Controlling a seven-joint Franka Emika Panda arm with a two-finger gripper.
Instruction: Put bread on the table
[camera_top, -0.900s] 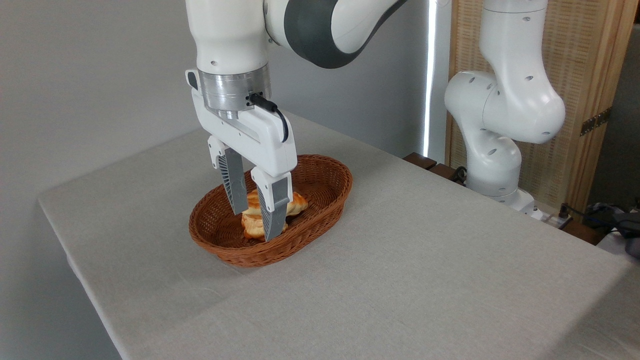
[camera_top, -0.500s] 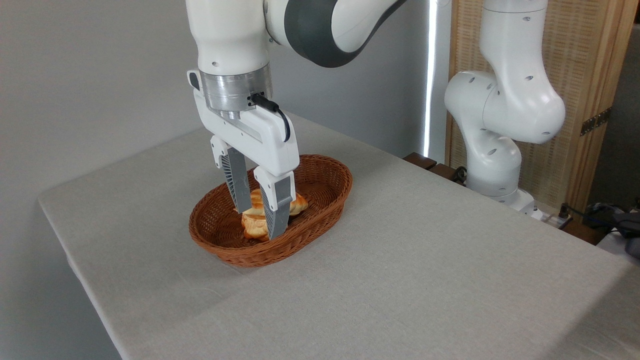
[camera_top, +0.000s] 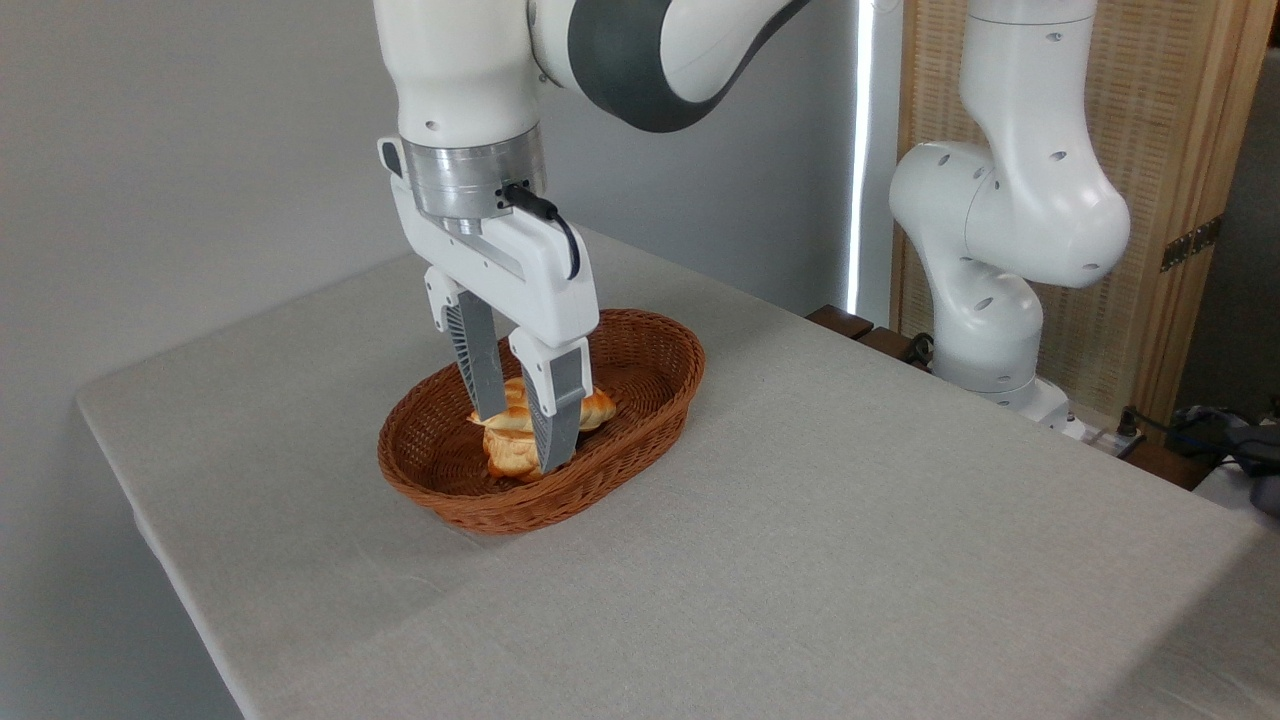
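Note:
The bread (camera_top: 600, 408), a long glossy golden-brown loaf, lies across the middle of a brown wicker basket (camera_top: 655, 420), resting on a paler, chunkier bread piece (camera_top: 506, 458). My gripper (camera_top: 522, 440) points straight down above the basket. Its grey fingers (camera_top: 556, 410) hover above the loaf. The fingers hide the middle of the loaf. The basket stands on the table (camera_top: 850, 520), which is covered with a light grey cloth.
The arm's white base (camera_top: 985, 330) stands at the table's far right edge, in front of a wooden screen. Cables and dark items (camera_top: 1215, 430) lie beyond the right corner. The table's left edge runs near the basket.
The fingers have stayed wide open. The gripper has shifted slightly right, and the loaf's left tip now shows beside the rear finger.

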